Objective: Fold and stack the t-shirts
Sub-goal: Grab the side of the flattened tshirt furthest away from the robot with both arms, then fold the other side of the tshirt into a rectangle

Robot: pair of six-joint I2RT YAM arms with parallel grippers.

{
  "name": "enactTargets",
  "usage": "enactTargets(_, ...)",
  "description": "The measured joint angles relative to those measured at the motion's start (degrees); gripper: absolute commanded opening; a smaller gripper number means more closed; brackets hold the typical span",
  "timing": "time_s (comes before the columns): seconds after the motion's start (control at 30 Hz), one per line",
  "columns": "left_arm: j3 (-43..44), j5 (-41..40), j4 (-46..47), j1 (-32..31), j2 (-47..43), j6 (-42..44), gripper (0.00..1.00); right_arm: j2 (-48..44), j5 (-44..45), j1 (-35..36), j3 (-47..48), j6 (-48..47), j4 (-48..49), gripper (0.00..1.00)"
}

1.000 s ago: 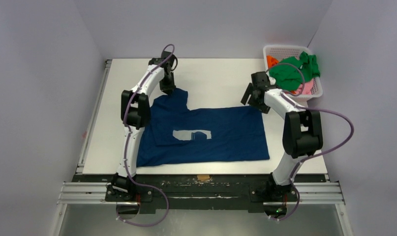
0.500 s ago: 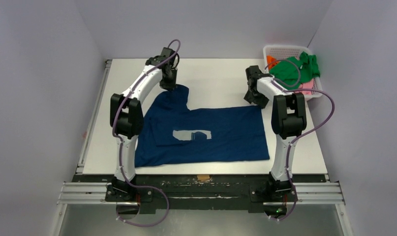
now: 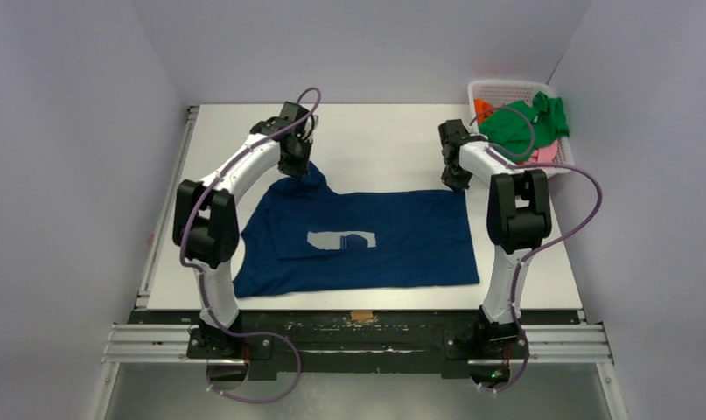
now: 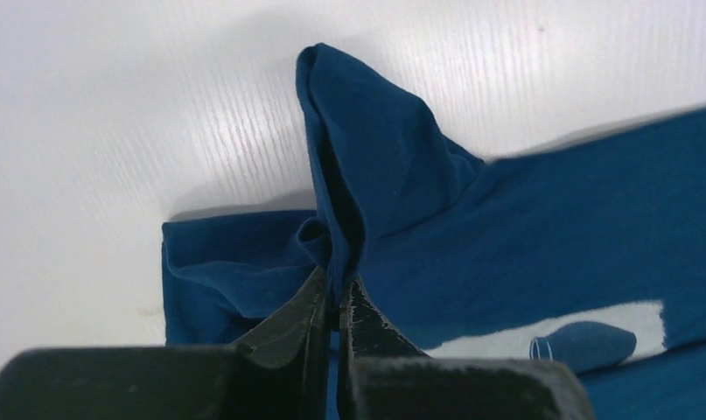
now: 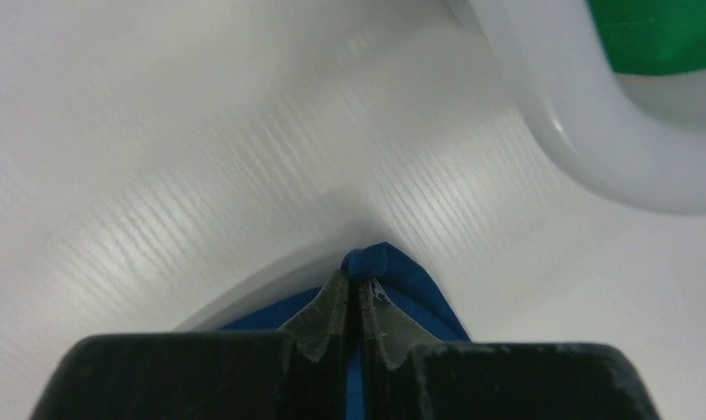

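A navy blue t-shirt with a pale chest print lies spread on the white table. My left gripper is shut on a pinched fold of its far left part, which stands up in a ridge in the left wrist view. My right gripper is shut on the shirt's far right corner. A green t-shirt hangs over the basket at the back right, with orange and pink cloth under it.
The white lattice basket stands at the table's back right corner; its rim is close beyond my right gripper. Bare table lies behind the shirt. A black rail runs along the near edge.
My right gripper came down onto the shirt's far right corner and shut on it. My left arm rose and moved sideways, lifting the held fold up off the table.
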Motion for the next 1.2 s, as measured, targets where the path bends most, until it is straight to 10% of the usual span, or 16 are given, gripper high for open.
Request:
enactTargets(0.53, -30.88, -4.79, 10.19, -6.91, -26.60, -0.57, 0.00, -27.45, -5.51, 3.04, -24.74, -3.76, 6.47, 0.01)
enactTargets(1.2, -49.53, -24.96, -0.28, -21.86, -49.99, -22.80, 0.00, -32.26, -2.16, 2.21, -29.57, -5.46, 5.81, 0.05)
